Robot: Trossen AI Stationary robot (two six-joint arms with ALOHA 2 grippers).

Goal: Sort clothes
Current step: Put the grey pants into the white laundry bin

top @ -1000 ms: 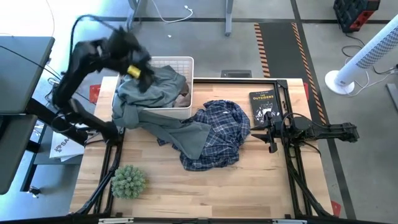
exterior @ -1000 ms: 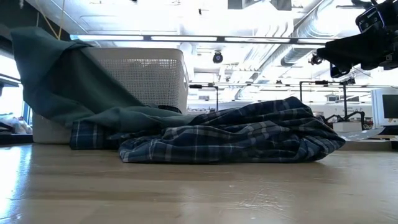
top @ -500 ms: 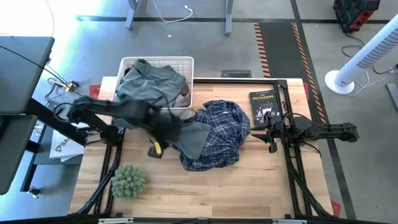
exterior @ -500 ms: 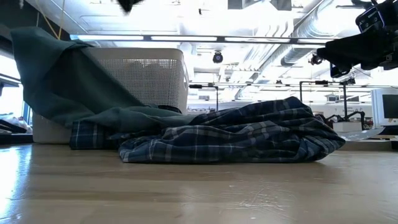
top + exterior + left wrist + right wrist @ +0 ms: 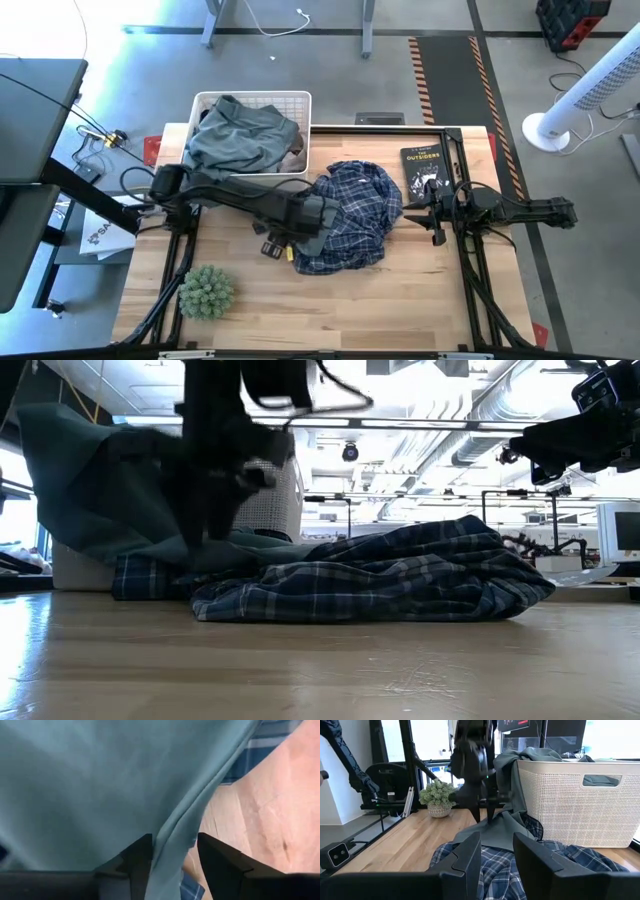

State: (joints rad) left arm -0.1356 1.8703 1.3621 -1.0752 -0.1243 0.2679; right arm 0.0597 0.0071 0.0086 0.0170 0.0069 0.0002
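Observation:
The grey-green T-shirt point(image 5: 240, 135) hangs out of the white basket point(image 5: 300, 99) over its front rim, and its tail lies on the blue plaid shirt point(image 5: 355, 215), which is heaped on the table. A bit of taupe-brown cloth point(image 5: 294, 158) shows in the basket. The white garment is hidden. My left gripper point(image 5: 285, 238) points down, open, over the tail's near edge. A fold of that edge point(image 5: 175, 832) runs between its fingers point(image 5: 137, 855). It also shows in the low view point(image 5: 210, 520). My right gripper point(image 5: 437, 215) is open and empty at the table's right, above the table. My left gripper comes at the T-shirt's tail from above, fingers pointing down, one on either side of a raised fold at the tail's edge point(image 5: 175, 832). I cannot tell whether the fingers touch the cloth.
A black book point(image 5: 425, 170) lies at the back right, beside the right arm. A small potted plant point(image 5: 207, 290) stands at the front left. Bare wood point(image 5: 400, 300) runs along the table's near side.
My left gripper has swung from above the basket toward the table's near edge and right, and has come down over the T-shirt's tail on the plaid shirt.

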